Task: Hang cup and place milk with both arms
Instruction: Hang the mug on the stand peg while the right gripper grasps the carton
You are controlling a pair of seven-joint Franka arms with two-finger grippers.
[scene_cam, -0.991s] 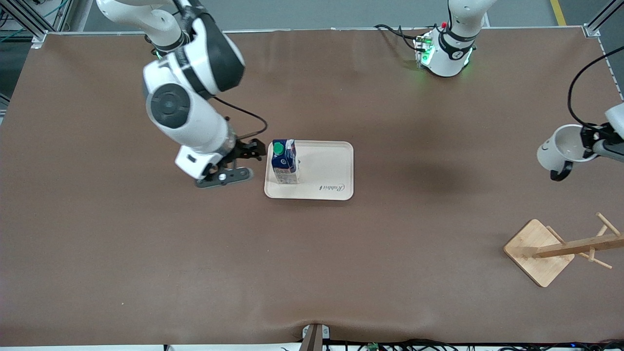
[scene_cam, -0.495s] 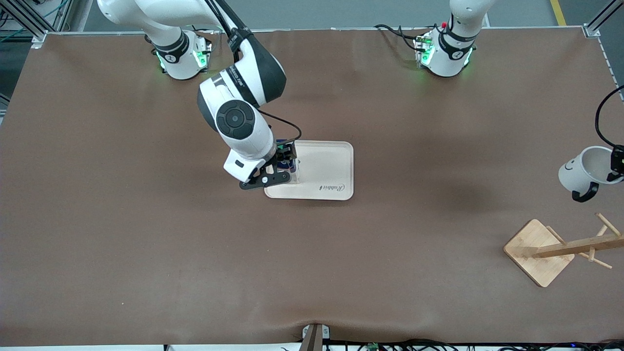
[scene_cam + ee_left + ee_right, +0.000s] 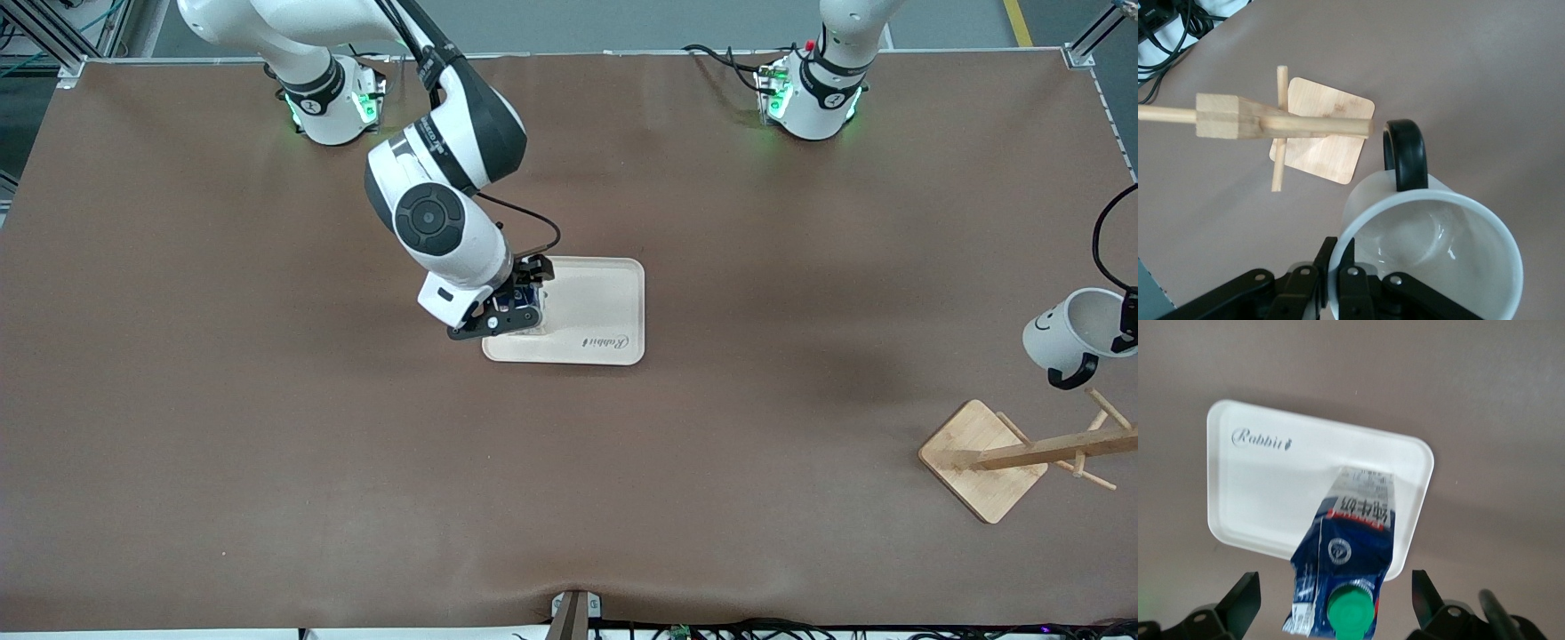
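Left end effector [image 3: 1338,293] pinching cup [image 3: 1431,257] over wooden rack [image 3: 1281,123]; right end effector [image 3: 1335,600] spread around milk [image 3: 1348,557] on tray [image 3: 1265,480].

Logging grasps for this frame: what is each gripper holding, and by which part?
The left gripper holds the cup by its rim, to the side of the handle. The right gripper holds nothing: its open fingers straddle the milk on the tray.

A tray [image 3: 596,311] sits at frame centre with a milk carton [image 3: 1348,553] standing on it. A cup [image 3: 1062,338] hangs at the right edge, above a wooden rack [image 3: 1013,453] at lower right.
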